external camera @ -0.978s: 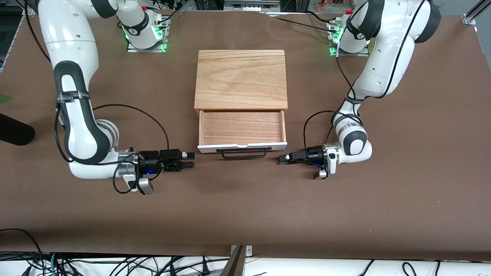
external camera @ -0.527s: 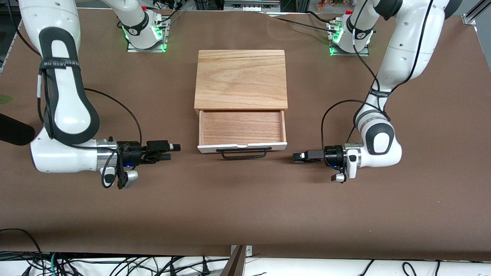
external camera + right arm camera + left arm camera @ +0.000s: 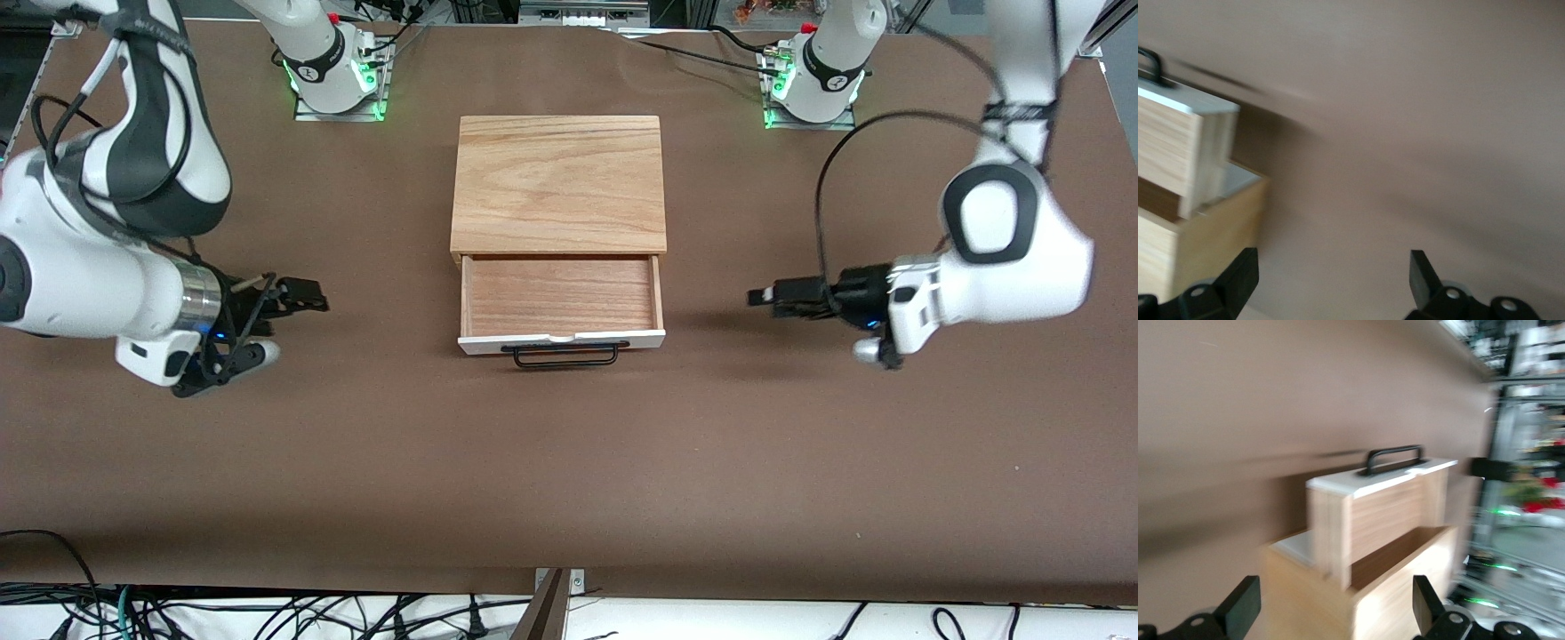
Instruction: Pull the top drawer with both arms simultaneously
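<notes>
The top drawer, a shallow light-wood tray with a white front panel and a black bar handle, stands pulled out of the wood-topped cabinet. It holds nothing. My left gripper hangs open over the bare table, off the drawer's side toward the left arm's end, touching nothing. My right gripper hangs open over the table toward the right arm's end, also apart from the drawer. The left wrist view shows the drawer and handle past my open left gripper. In the right wrist view, the right gripper is open beside the drawer's corner.
The brown table stretches wide between the drawer front and the front edge. Both green-lit arm bases stand along the table's back edge. Cables hang below the table's front edge.
Both grippers have drawn away from the drawer's handle, each toward its own end of the table, and have risen. The drawer has stayed pulled out and still.
</notes>
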